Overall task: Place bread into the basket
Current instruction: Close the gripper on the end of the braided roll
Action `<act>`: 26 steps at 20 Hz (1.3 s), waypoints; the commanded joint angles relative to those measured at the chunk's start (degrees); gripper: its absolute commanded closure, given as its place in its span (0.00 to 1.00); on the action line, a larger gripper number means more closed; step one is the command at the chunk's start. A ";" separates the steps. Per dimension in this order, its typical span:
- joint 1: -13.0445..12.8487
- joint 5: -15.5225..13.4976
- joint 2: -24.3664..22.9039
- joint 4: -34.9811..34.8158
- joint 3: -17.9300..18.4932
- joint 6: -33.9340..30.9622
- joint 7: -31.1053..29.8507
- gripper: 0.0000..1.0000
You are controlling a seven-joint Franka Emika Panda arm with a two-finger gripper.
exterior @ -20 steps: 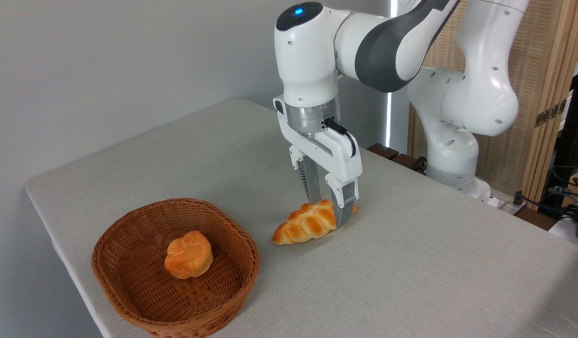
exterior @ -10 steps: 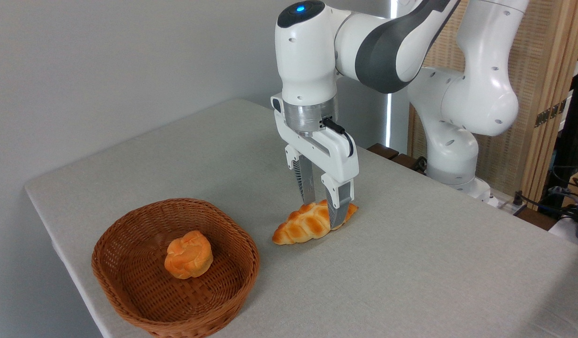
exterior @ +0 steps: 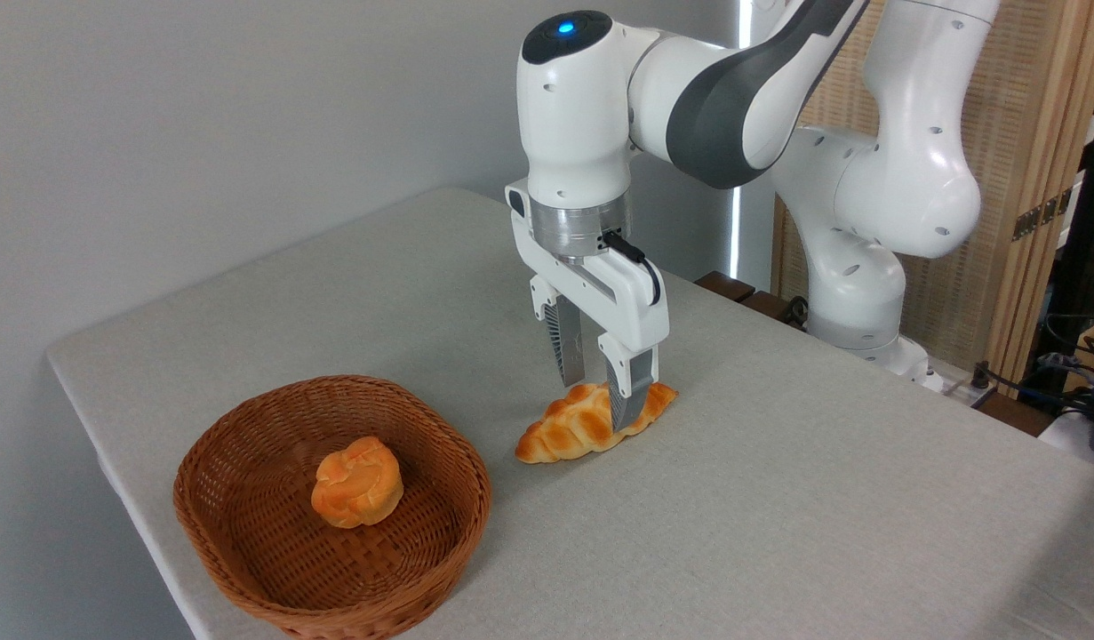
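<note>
Claw [exterior: 601, 396] straddles bread [exterior: 593, 421] on the table [exterior: 778, 498], beside the basket [exterior: 333, 507].

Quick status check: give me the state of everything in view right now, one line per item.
Claw: fingers straddle the braided loaf, wide open.
Braided loaf: straddled near its right end, left tip low by the table, outside the basket.
Basket: upright on the table, holding one bun.
Round bun: lying inside the basket.
Table: carries basket and loaf.

Table [exterior: 778, 516]: lying under a grey cloth
Basket [exterior: 244, 569]: sitting at front left
Bread [exterior: 573, 431]: lying just right of it
</note>
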 commanded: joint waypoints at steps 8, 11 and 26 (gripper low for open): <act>-1.54 -0.94 -0.34 -3.04 0.87 3.57 0.66 0.00; -1.63 -0.94 -0.08 -3.13 0.87 3.58 0.66 0.00; -1.63 -0.85 -0.08 -3.13 0.87 3.49 1.63 0.48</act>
